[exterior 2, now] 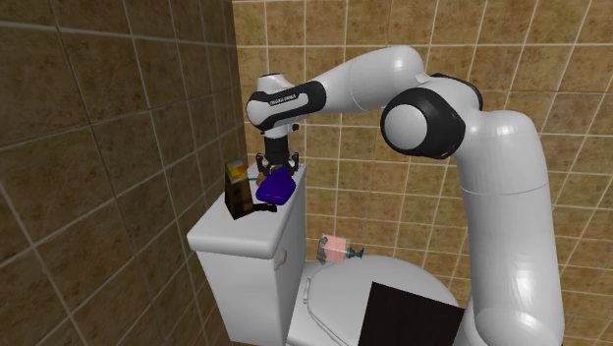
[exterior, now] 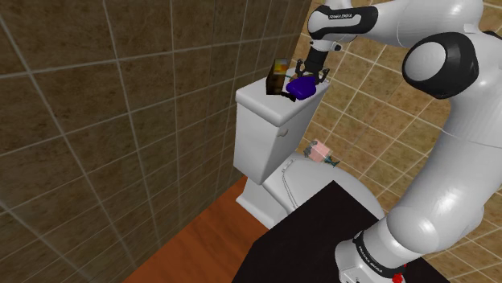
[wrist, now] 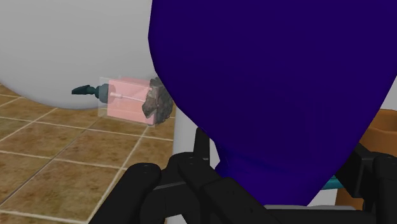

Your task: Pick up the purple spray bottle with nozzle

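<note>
Jaws clasp the purple spray bottle [exterior: 302,87] over the toilet tank [exterior: 261,143]; its nozzle is hard to make out behind the fingers.

The spray bottle [exterior: 302,88] [exterior 2: 278,188] [wrist: 273,95], a rounded body of deep purple, is leaning at a tilt over the white toilet tank lid [exterior: 264,105]. The claw [exterior: 304,79] is clasping it from above, its fingers pressing either side. Whether it is touching the lid cannot be told.

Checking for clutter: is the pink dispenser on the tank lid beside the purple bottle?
No, the pink dispenser sits lower, by the seat lid; the purple bottle is up at the tank.
</note>
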Tool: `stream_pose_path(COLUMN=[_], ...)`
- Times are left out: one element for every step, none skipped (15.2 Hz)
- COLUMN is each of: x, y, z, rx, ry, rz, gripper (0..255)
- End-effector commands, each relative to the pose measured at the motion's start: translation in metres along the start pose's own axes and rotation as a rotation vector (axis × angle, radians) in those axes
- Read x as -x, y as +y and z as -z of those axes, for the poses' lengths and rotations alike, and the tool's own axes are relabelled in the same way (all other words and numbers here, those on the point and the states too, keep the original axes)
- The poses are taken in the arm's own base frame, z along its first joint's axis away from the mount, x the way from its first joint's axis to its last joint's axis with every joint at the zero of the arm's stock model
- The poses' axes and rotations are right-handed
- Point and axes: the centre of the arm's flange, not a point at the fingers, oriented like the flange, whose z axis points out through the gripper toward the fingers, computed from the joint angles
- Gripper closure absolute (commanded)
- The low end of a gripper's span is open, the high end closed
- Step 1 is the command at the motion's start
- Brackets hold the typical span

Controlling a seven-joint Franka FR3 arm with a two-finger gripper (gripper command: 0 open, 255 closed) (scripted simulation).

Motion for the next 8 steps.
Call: stream_pose_path(x=[0.000, 0.000, 0.000, 0.000, 0.000, 0.000, 0.000, 0.000], y=[0.000, 0.000, 0.000, 0.000, 0.000, 0.000, 0.000, 0.000], z=[0.000, 0.000, 0.000, 0.000, 0.000, 0.000, 0.005, 0.011], rx=[0.000, 0.000, 0.000, 0.000, 0.000, 0.000, 0.000, 0.000], ry=[0.000, 0.000, 0.000, 0.000, 0.000, 0.000, 0.000, 0.000], rz=[0.000, 0.000, 0.000, 0.000, 0.000, 0.000, 0.000, 0.000], gripper=[255, 255, 255, 255, 255, 255, 255, 255])
